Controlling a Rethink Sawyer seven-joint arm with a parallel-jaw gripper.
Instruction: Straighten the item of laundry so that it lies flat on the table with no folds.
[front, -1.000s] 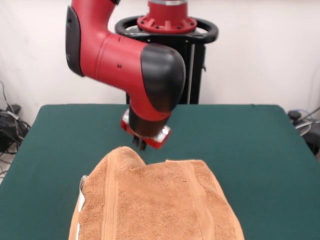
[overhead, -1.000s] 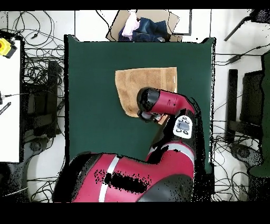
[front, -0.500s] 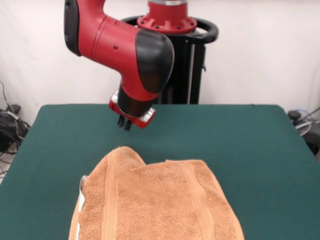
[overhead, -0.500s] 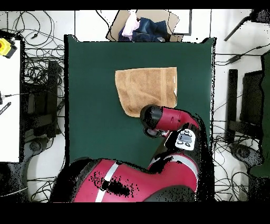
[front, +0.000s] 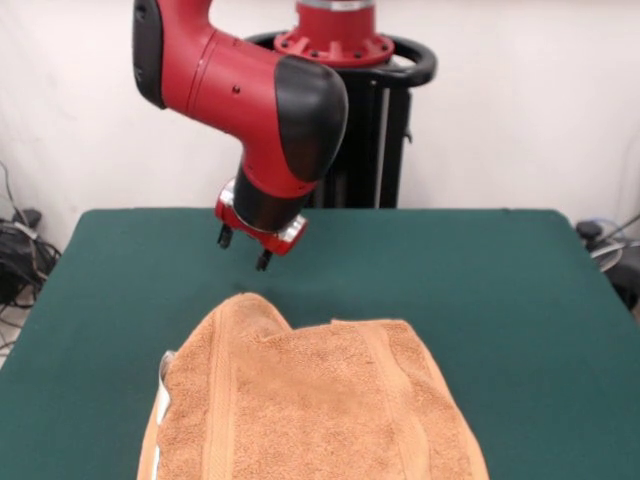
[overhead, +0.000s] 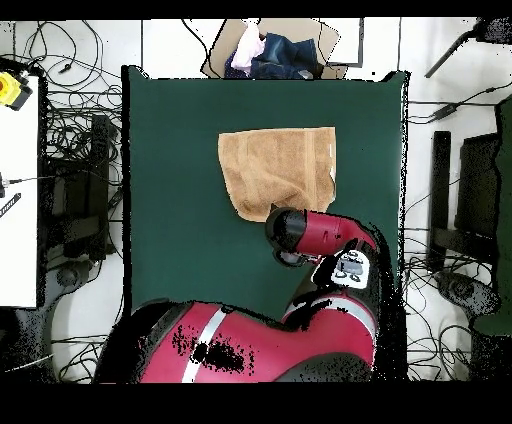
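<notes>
Front view: towel (front: 315, 400) mostly spread on the near part of the counter (front: 480, 270), but with a humped fold at its far corner; end effector (front: 243, 248) spread, empty, above bare felt just past it. Overhead: roughly square, one corner rounded under, so probably not done yet.

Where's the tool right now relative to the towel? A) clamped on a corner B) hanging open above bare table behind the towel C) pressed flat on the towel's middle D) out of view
B: the tool hangs open over bare table, clear of the towel.
</notes>
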